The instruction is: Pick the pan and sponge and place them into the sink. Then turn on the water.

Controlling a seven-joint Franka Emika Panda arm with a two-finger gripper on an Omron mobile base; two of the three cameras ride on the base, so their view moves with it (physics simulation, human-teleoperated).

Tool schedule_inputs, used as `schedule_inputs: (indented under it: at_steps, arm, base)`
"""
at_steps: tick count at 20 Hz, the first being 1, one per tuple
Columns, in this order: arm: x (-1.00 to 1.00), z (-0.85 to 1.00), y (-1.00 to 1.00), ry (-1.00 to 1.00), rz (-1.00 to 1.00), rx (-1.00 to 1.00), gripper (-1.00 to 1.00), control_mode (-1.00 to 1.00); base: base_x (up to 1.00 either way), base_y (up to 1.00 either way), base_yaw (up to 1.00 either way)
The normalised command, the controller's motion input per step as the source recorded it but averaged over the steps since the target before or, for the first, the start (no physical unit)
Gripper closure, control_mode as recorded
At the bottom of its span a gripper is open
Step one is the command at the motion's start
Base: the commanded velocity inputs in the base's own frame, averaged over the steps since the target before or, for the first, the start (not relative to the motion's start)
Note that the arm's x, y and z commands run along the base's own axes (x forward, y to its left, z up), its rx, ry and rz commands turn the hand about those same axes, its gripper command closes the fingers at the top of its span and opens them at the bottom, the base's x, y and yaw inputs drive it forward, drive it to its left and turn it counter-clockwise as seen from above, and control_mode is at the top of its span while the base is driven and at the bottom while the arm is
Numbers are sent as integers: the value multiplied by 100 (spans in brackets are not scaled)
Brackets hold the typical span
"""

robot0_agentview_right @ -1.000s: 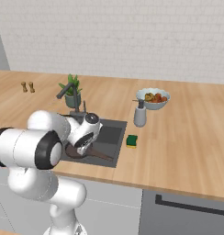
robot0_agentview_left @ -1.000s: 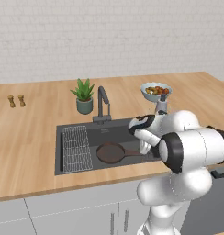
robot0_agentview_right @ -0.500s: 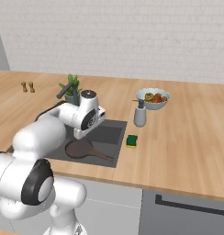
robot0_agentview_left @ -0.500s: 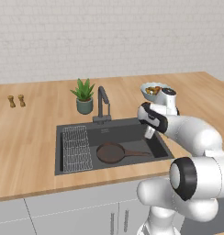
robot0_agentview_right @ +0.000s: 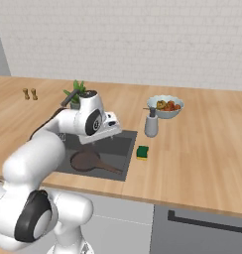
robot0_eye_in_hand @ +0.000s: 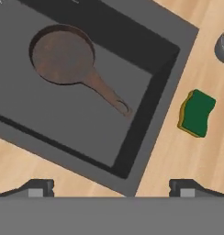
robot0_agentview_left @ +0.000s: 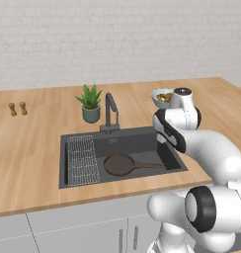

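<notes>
The pan (robot0_agentview_left: 120, 164) lay flat on the floor of the sink (robot0_agentview_left: 142, 141), its long handle stretched toward the right wall of the basin. From the hand view the pan (robot0_eye_in_hand: 63, 55) showed as a round brown dish with the handle ending short of the sink's (robot0_eye_in_hand: 146, 114) near corner. A wire rack (robot0_agentview_left: 83, 159) sat in the left part of the basin, apart from the pan, and the dark tap (robot0_agentview_left: 111, 112) stood at the far rim with no stream visible under it.

The sponge (robot0_agentview_right: 142, 152) rested on the wooden counter (robot0_agentview_right: 202, 154) just right of the sink — outside the basin, green side up. In the hand view the sponge (robot0_eye_in_hand: 197, 113) lay on bare wood close beside the sink's edge, not touching it.

The gripper (robot0_agentview_right: 104, 140) hung above the right part of the sink, clear of the pan and the sponge. Its jaws stood spread wide and held nothing — the two fingertips (robot0_eye_in_hand: 38, 187) showed far apart at the bottom of the hand view.

Farther right on the counter stood a grey dispenser bottle (robot0_agentview_right: 151, 125), and just behind it a pale bowl of food (robot0_agentview_right: 165, 106). A potted plant (robot0_agentview_left: 91, 103) stood just left of the tap, and two small shakers (robot0_agentview_left: 18, 108) sat well off to the far left.
</notes>
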Motion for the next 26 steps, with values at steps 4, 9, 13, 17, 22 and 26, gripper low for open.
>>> schedule_inputs:
  at_steps: [4,9,13,17,22,26]
  arm:
    - [-5,0,-51,0,-59,4,-100,-100]
    - [6,0,-59,0,-33,5,-100,-100]
    - [31,-3,-36,0,-5,8,-100,-100]
    - [41,-17,-9,0,0,1,-100,-100]
    - [43,-30,-2,0,0,0,-100,-100]
    - [19,-36,-22,-4,0,3,-100,-100]
  base:
    - [0,0,0]
    - [0,0,0]
    - [0,0,0]
    - [0,0,0]
    - [0,0,0]
    - [0,0,0]
